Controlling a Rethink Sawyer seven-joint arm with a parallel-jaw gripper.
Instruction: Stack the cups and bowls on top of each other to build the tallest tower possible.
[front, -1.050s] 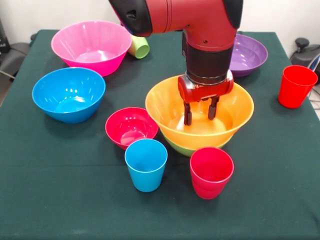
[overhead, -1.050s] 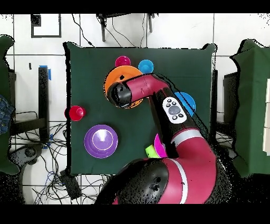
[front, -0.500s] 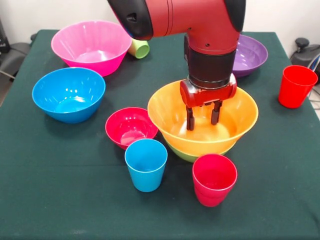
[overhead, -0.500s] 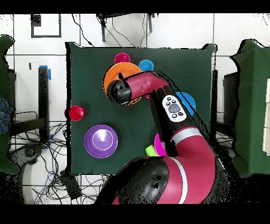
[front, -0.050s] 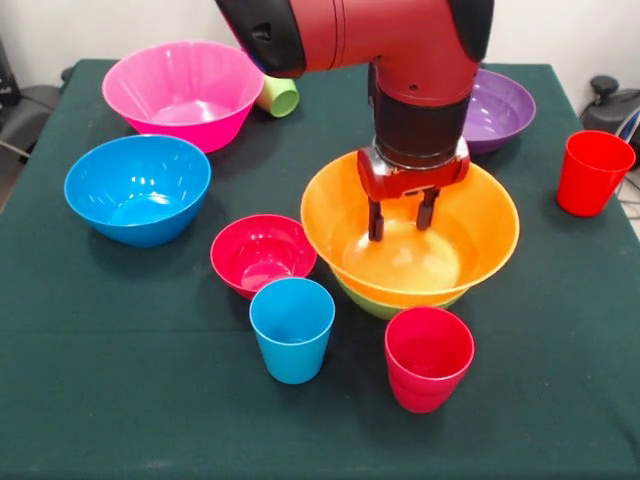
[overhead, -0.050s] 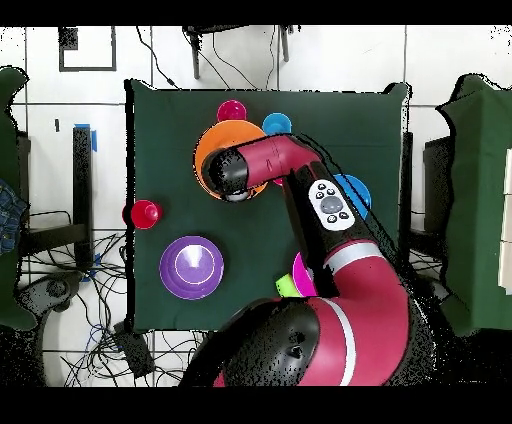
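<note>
Since the earlier frame the gripper (front, -0.050s: 399, 220) has risen a little inside the orange bowl (front, -0.050s: 470, 235), and that bowl has slid slightly to the right in the front view. Its two fingers hang fully parted and hold nothing. The orange bowl sits nested in the lime green bowl (front, -0.050s: 366, 300) near the middle of the table (front, -0.050s: 120, 400). Just beside it stand the small red bowl (front, -0.050s: 262, 254), the sky blue cup (front, -0.050s: 292, 329) and a red cup (front, -0.050s: 428, 358).

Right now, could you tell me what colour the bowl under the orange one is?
Lime green; only its lower edge peeks out beneath the orange bowl, best seen in the front view.
</note>
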